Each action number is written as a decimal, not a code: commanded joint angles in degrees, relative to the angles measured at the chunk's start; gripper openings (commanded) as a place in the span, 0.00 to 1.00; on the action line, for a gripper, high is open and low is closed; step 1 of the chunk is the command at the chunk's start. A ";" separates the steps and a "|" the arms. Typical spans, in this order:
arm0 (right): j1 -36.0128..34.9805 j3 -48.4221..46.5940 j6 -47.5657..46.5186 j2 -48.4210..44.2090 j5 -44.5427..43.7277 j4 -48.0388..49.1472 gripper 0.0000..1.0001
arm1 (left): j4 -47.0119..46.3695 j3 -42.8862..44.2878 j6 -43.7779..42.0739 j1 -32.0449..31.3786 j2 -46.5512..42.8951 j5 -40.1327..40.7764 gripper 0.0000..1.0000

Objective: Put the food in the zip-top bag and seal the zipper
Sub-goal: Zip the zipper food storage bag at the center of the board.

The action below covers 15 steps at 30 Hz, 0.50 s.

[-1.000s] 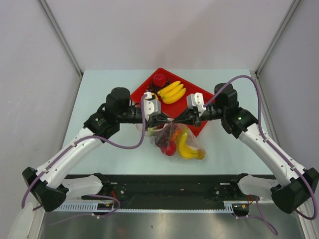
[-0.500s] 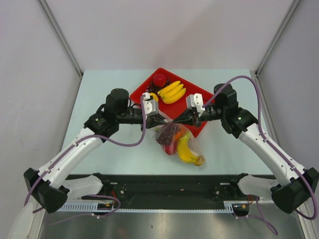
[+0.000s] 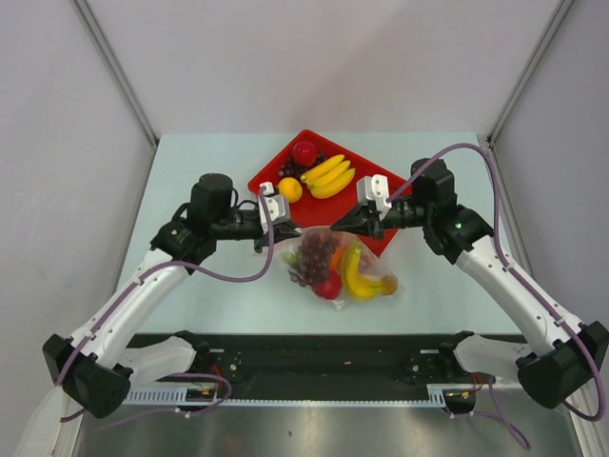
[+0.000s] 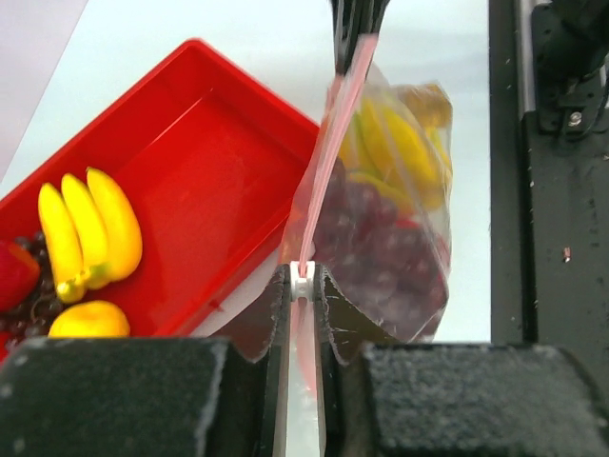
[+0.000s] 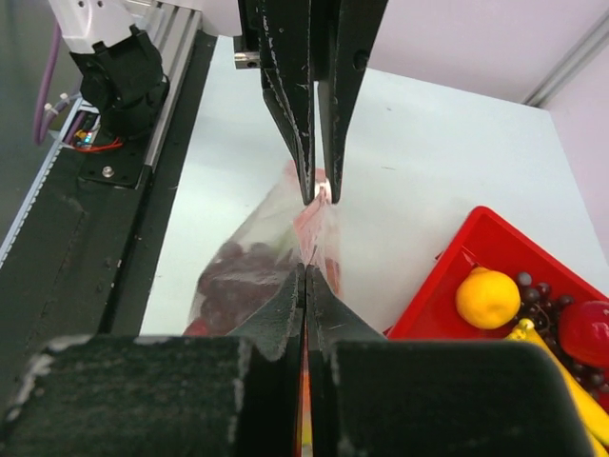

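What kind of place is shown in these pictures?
Probably a robot laboratory test cell, not a kitchen: two white robot arms fixed at a pale table, plain grey panel walls, and small fruit on a red rectangular plastic tray.

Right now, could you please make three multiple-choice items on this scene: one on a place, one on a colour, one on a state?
1. Where is the orange? A in the bag; B on the tray; C on the floor.
2. What colour is the strip along the bag's mouth? A pink; B blue; C green.
3. How is the right tool? A wide open; B shut on the strip; C far from the bag.
Answers: B, it lies on the red tray; A, it shows pink; B, its fingers pinch the strip.
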State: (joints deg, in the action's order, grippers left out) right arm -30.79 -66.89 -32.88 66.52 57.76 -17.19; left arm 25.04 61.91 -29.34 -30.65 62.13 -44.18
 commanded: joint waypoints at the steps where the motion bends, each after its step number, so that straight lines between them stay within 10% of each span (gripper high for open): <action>1: 1.52 -3.68 0.37 -3.33 -0.10 5.77 0.00 | 5.63 -1.00 -4.58 4.01 -1.31 2.61 0.04; 15: 6.44 -3.77 0.89 -2.27 -3.01 4.89 0.00 | 14.61 -2.94 -11.18 10.62 -5.26 2.18 0.00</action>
State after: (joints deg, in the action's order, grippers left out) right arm -25.02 -68.62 -32.73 64.40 54.83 -13.96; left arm 38.50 59.05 -37.80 -20.71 59.96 -40.69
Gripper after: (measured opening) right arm 0.007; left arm 0.132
